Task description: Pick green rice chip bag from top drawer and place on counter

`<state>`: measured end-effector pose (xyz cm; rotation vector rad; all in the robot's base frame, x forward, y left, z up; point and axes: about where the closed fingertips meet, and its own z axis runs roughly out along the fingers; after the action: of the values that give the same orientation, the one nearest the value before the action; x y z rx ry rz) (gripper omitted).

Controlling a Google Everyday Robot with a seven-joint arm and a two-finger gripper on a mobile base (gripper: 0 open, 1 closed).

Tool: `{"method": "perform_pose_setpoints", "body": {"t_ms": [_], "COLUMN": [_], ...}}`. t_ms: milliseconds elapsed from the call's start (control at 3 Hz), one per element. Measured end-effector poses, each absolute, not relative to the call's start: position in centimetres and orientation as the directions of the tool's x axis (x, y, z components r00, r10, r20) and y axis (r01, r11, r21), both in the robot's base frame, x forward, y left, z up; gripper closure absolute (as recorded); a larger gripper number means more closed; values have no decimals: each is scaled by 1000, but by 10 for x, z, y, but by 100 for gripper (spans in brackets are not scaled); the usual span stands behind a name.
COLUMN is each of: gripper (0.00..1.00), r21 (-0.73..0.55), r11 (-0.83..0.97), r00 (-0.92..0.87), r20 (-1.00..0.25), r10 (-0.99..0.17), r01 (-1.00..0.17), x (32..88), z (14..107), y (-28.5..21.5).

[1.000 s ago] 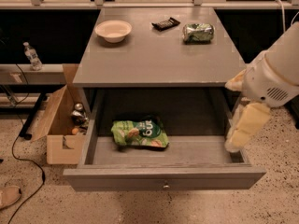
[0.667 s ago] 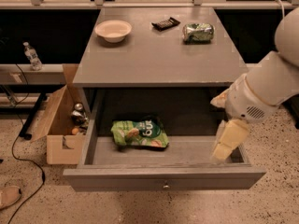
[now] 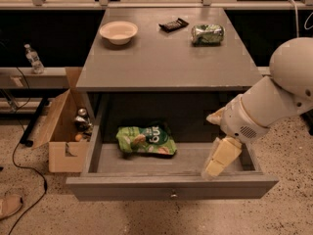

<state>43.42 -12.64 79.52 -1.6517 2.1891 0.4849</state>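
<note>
Speckled floor around grey cabinet; top drawer (image 3: pixel 146 186) open. Green rice chip bag (image 3: pixel 145 141) lies flat on drawer bottom, left of centre. Claw (image 3: pixel 213 166) hangs over drawer's right front, well apart from bag, nothing seen in it; fully open. Bag likely light, crinkly, slippery, crushable: pinch gathered edge gently.

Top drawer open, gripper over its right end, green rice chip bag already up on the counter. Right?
Not quite. The camera view shows the green rice chip bag lying in the open top drawer, not on the counter. The gripper is over the drawer's right end.
</note>
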Motion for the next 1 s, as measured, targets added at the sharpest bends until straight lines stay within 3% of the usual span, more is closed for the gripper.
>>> {"method": "perform_pose_setpoints", "body": {"t_ms": [1000], "gripper": [0], "r21": [-64], "r11": [235], "r00": [-173], "r20": [-497], "r10": [-851], "r01": [-970], "x": [498], "z": [753], "y": [-72]}}
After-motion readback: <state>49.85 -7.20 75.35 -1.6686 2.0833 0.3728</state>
